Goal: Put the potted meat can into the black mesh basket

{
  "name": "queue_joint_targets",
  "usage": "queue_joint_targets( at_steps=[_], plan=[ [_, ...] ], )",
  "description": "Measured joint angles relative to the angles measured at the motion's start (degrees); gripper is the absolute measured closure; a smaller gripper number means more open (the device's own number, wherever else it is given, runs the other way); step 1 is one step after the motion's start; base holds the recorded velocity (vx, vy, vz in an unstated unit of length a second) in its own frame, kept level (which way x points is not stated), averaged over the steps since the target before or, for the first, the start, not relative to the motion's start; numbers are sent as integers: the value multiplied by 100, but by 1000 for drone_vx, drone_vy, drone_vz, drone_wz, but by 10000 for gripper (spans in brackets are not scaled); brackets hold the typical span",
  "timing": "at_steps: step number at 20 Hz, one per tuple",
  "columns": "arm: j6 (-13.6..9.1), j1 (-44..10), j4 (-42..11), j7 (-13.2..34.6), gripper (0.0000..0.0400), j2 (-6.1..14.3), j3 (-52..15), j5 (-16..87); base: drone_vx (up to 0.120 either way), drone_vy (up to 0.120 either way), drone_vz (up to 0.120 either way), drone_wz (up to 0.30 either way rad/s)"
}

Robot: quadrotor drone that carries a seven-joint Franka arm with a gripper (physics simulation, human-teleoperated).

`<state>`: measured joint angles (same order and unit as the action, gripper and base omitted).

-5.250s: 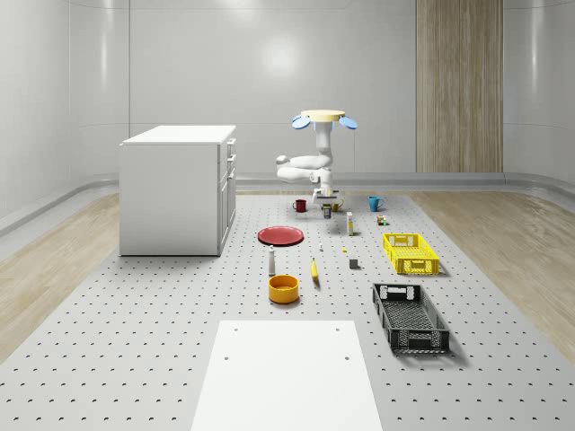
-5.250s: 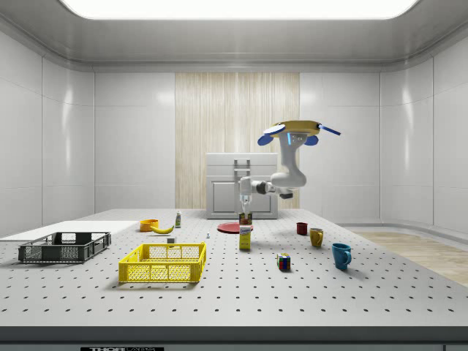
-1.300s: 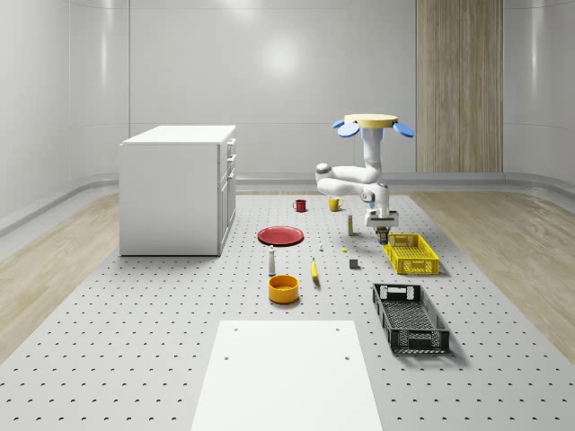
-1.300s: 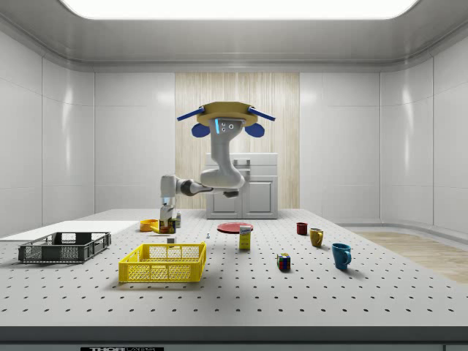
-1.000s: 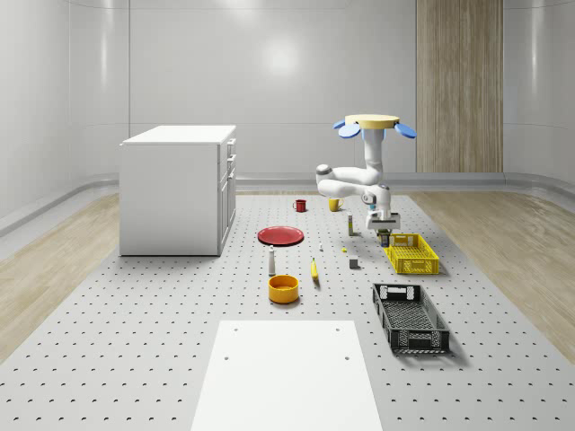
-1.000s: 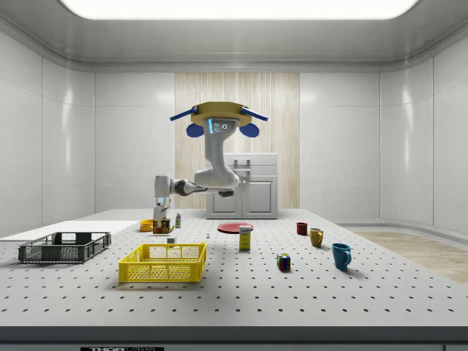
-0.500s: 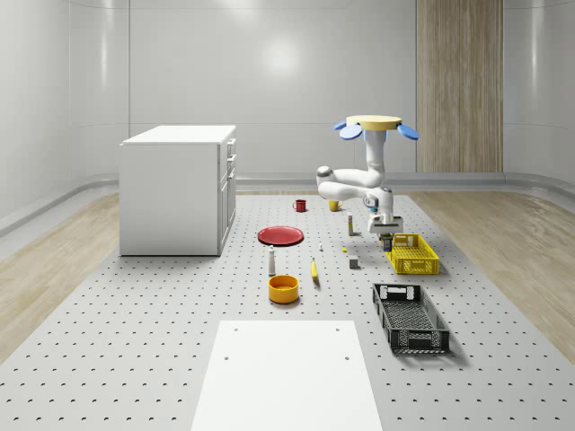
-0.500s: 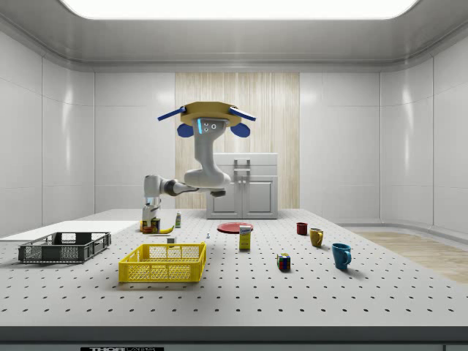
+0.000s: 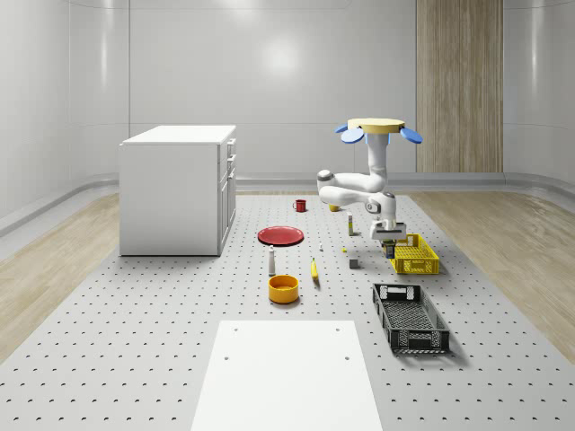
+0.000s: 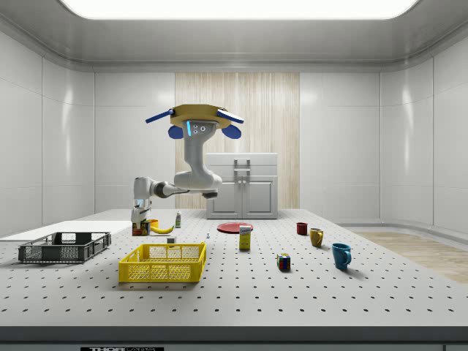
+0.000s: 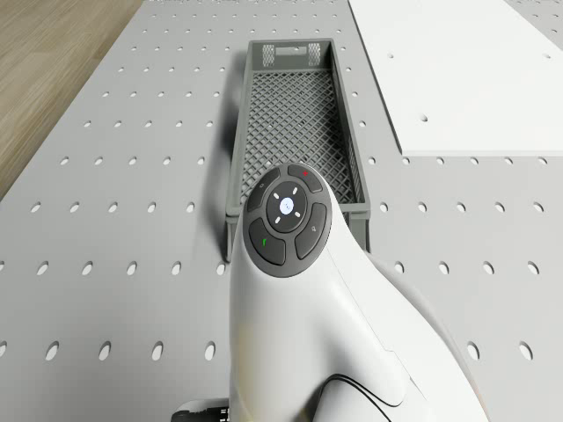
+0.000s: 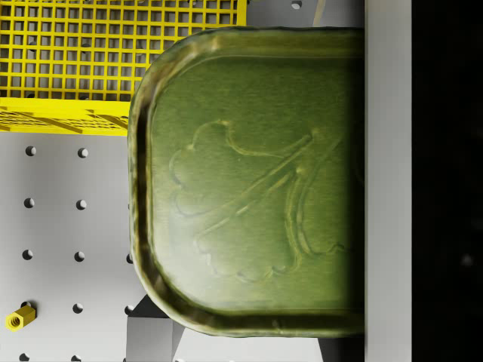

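In the whole-scene view, going from that view's left to its right, a white cabinet point(image 9: 178, 189) stands well apart from the work; then come a red plate point(image 9: 280, 235), an orange bowl point(image 9: 283, 287) with nothing visible in it, and a banana point(image 9: 314, 269) lying on the perforated table point(image 9: 135, 341). Further right the drone point(image 9: 377, 128) hovers above the table with its arm bent down and forward, so that the gripper point(image 9: 388, 239) hangs at the near corner of the yellow basket point(image 9: 416, 255) and short of the black basket point(image 9: 410, 317), which lies nearer the camera. The fingers are closed on the meat can point(image 12: 249, 181), which the wrist view shows pinned flat against a finger point(image 12: 388, 181), with the yellow mesh and bare table beneath it. My judgement is that the can is held low and upright so it can be carried across and set down without tipping. In the side view the can point(image 10: 139, 228) is in the air beside the black basket's far end, not yet over it. The drone view looks down past the arm into the black basket point(image 11: 295, 123), whose mesh floor is bare; the yellow basket also looks empty. The carry seems well advanced, with the move over the rim and the release left.
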<state>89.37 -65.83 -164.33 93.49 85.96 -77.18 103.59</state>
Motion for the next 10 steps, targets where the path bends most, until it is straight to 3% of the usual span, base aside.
queue_joint_targets(
  at_steps=[1, 4, 10],
  plan=[
    [2, -1, 0, 1, 119, 3, 0, -1, 120, 0, 0, 0],
    [10, -3, 0, 2, 119, 10, -2, -4, 120, 0, -107, 0],
    [24, -6, 1, 6, 119, 25, -4, -10, 120, 0, 0, 0]
  ],
)
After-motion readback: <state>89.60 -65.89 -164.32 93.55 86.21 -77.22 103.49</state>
